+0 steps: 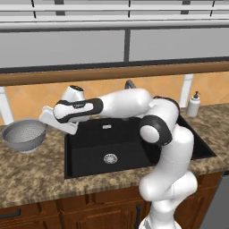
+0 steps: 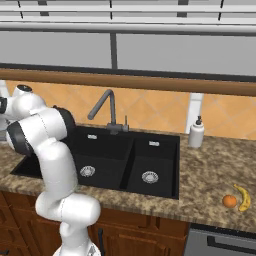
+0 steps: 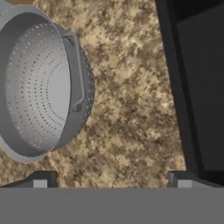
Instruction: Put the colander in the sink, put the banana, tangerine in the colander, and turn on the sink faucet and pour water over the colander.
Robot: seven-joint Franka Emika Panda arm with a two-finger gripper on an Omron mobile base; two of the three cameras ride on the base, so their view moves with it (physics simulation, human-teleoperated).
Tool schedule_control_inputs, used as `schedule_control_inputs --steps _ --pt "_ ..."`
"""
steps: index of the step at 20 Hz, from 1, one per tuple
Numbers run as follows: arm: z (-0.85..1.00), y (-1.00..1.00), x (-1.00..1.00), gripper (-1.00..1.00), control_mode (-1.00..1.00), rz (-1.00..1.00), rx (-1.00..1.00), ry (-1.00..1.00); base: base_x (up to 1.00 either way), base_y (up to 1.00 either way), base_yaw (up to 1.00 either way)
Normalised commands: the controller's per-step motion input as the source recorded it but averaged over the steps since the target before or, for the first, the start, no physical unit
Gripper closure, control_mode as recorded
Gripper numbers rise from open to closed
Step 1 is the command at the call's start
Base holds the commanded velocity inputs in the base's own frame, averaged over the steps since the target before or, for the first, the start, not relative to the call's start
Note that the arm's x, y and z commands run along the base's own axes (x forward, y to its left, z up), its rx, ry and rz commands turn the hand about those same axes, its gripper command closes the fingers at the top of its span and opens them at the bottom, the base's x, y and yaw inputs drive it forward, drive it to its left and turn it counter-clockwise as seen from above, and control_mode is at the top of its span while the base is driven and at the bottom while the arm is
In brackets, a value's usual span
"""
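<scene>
One colander (image 1: 24, 135) sits at the left middle of the left base view, upright on the speckled counter (image 1: 36, 172), just beside the black sink (image 1: 107, 147). The gripper (image 3: 111, 179) hovers near it with jaws spread wide and nothing between them. In the hand view the bowl fills the upper left, its side handle (image 3: 75, 72) turned toward the fingers. It looks stiff, light, thin-walled metal, probably slick; the rim or that handle seems the surest hold.
</scene>
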Motion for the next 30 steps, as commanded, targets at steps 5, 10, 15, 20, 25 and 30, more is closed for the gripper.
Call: schedule_control_inputs --steps 5,10,15,20,25,30 --pt "-0.04 0.33 0.36 -1.0 -1.0 -0.08 0.0 0.0 0.0 0.0 0.0" --pt "-0.15 0.38 0.36 -1.0 -1.0 -0.08 -0.08 0.0 0.0 0.0 0.0" --pt "-0.09 0.39 0.32 -1.0 -1.0 -0.1 -0.04 0.0 0.0 0.0 0.0" --pt "-0.26 0.32 0.15 -1.0 -1.0 -0.07 -0.05 0.0 0.0 0.0 0.0" --pt "-0.53 -0.03 -0.26 1.0 -1.0 0.0 -0.12 0.0 0.0 0.0 0.0" --pt "0.0 -0.06 -0.02 1.0 -1.0 0.0 0.0 -0.01 0.0 0.0 0.0"
